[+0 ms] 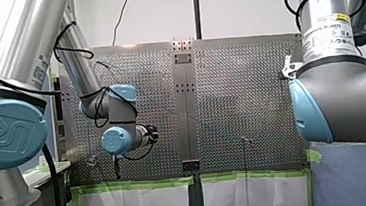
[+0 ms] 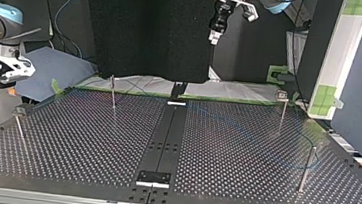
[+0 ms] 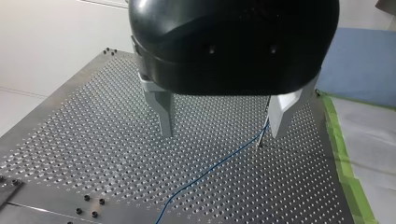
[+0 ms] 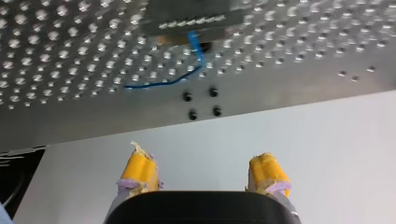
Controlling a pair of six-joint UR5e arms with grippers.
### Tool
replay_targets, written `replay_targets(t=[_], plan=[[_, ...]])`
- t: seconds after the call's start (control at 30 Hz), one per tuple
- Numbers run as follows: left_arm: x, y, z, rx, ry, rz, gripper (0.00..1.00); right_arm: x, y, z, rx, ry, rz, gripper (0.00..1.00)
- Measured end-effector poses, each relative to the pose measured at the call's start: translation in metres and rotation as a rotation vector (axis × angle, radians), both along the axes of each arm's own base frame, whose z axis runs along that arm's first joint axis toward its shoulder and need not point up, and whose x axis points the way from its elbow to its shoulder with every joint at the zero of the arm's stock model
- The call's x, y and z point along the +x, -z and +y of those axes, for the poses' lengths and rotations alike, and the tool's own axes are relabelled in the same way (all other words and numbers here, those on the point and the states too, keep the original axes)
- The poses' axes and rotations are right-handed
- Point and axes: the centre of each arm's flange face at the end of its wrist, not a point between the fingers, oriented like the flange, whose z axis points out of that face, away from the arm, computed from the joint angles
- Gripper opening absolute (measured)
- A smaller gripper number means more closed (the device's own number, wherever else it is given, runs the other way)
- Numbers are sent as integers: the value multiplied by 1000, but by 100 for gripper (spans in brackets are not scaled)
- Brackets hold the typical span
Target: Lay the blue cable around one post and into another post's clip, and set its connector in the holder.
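silver arms (image 1: 30,41) with pale blue joint caps (image 1: 8,133), black cables (image 1: 53,184); black left pincer (image 3: 222,133), yellow-padded right pincer (image 4: 203,173).

Wall: a white wall (image 1: 243,7) is standing behind the perforated table (image 1: 241,103) | Edge: green tape (image 1: 138,184) is running along the table's near edge | Top view: a black panel (image 2: 146,23) is filling the rear, a blue cloth (image 2: 51,67) is lying at left.

Bright, even room light glints off the perforated table (image 4: 280,93), while the black backdrop (image 2: 146,28) reads dark.
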Motion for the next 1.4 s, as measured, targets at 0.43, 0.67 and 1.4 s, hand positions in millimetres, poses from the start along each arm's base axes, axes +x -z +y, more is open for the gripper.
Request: replay_targets(t=[0.43,0.67,1.4], plan=[[-1,0,0,-16,6,7,100,50,-20,46,-108,31,66,100],[-2,1,-1,-25,6,11,100,80,0,67,-112,32,80,100],[-3,1,-1,-45,4,25,100,158,69,160,70,4,173,100]])
